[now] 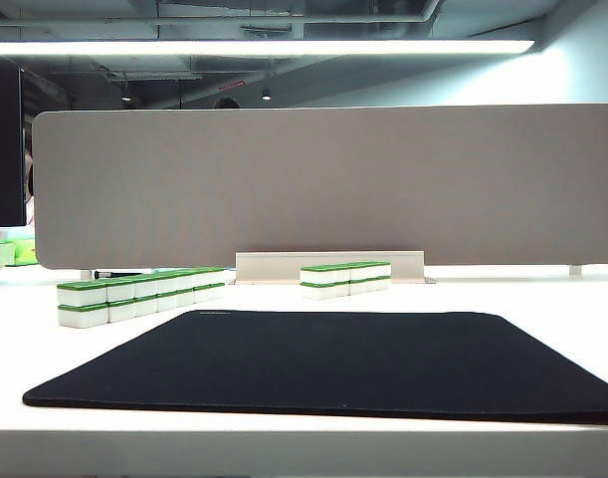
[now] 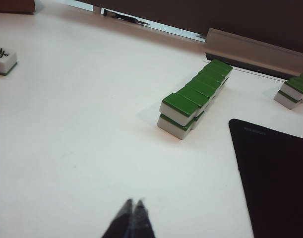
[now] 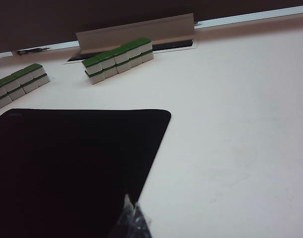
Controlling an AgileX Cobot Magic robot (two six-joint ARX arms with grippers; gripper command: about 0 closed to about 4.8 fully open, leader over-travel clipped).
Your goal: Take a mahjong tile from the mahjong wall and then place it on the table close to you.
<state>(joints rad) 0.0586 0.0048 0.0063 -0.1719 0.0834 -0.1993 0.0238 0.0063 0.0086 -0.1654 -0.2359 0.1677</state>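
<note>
With no tile yet taken, the mahjong wall [image 1: 142, 293] is left intact at the exterior view's left, while the left gripper [image 2: 132, 207] and right gripper [image 3: 133, 214] are kept clenched and empty above the table [image 1: 542, 299].

The mahjong wall [image 1: 140, 296] looks like glossy plastic, white with green tops. The table [image 1: 542, 299] is smooth and white; its black mat [image 1: 333, 363] looks matt, cloth-like.

Mahjong wall [image 1: 142, 295]: two-high row of white tiles, green tops, intact, on the white table [image 1: 542, 299] just off the black mat's far-left corner, running diagonally away.
</note>
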